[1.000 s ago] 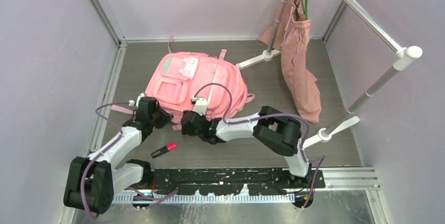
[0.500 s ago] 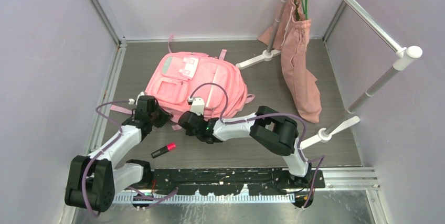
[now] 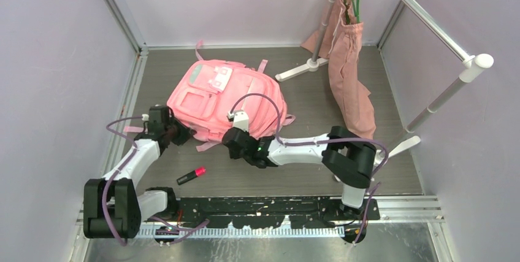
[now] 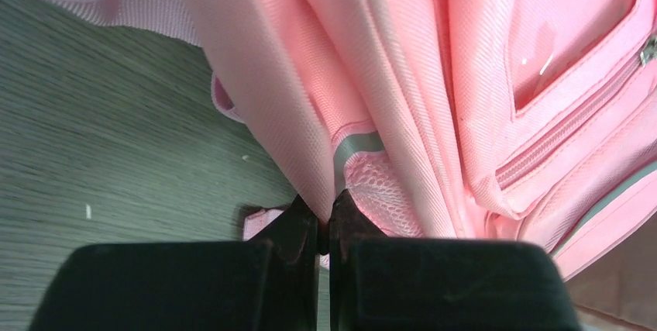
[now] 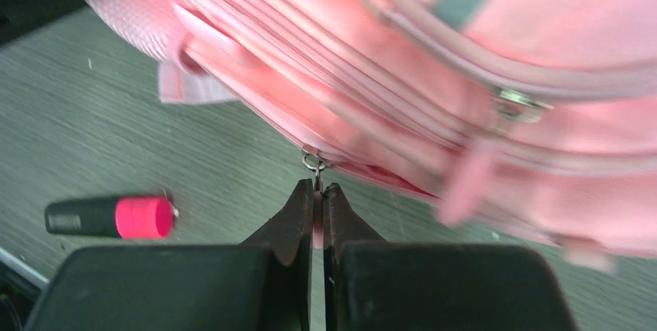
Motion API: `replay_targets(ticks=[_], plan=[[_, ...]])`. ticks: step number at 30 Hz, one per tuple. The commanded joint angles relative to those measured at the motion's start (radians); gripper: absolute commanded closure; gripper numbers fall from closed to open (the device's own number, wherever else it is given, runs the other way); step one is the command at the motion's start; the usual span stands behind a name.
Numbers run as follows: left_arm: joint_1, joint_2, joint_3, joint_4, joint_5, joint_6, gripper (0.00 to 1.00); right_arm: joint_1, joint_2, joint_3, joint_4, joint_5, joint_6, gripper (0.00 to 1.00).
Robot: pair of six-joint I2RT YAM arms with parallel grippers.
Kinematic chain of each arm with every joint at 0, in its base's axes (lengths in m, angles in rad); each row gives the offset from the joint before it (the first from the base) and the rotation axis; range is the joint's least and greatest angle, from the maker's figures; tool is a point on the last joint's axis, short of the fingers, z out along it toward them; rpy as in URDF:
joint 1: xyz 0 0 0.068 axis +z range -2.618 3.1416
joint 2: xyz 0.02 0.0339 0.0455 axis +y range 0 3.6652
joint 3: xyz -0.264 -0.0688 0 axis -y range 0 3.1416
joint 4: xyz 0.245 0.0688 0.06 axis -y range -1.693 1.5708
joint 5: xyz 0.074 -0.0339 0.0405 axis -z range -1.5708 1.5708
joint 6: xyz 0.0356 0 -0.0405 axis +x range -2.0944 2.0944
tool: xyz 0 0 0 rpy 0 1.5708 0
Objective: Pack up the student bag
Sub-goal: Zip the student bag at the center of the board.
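The student bag (image 3: 221, 93), a bright pink backpack, lies flat on the grey floor in the top view. My left gripper (image 3: 176, 132) is at its near-left corner. In the left wrist view the left gripper (image 4: 325, 211) is shut on a fold of the student bag's (image 4: 434, 75) side fabric beside a mesh pocket (image 4: 380, 191). My right gripper (image 3: 230, 142) is at the bag's near edge. Seen from the right wrist, the right gripper (image 5: 318, 191) is shut on the pink zipper pull (image 5: 313, 162) of the student bag (image 5: 434, 75).
A black marker with a pink cap (image 3: 191, 175) lies on the floor between the arms, left of the right gripper as the marker (image 5: 108, 217). A dusty-pink cloth sack (image 3: 349, 84) hangs from a white rack (image 3: 429, 26) at the back right; a rack foot (image 3: 294, 70) lies behind the bag.
Both grippers have closed, the left on the bag's fabric and the right on the zipper pull. The left arm has drawn left and the right gripper has shifted slightly right.
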State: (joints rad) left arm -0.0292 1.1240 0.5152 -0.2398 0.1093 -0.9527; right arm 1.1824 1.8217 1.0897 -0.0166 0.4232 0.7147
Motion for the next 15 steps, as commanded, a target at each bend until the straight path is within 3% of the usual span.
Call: replay_targets(ticks=[1,7,15], plan=[[0.121,0.022,0.078,0.013,-0.039,0.055,1.00,0.004,-0.132,-0.062,-0.160,0.008,-0.079,0.99],[0.238,0.035,0.118,0.007,-0.007,0.054,1.00,-0.033,-0.296,-0.173,-0.302,0.063,-0.095,0.99],[0.302,0.153,0.277,-0.005,0.021,0.047,1.00,-0.200,-0.506,-0.292,-0.416,0.065,-0.144,0.99]])
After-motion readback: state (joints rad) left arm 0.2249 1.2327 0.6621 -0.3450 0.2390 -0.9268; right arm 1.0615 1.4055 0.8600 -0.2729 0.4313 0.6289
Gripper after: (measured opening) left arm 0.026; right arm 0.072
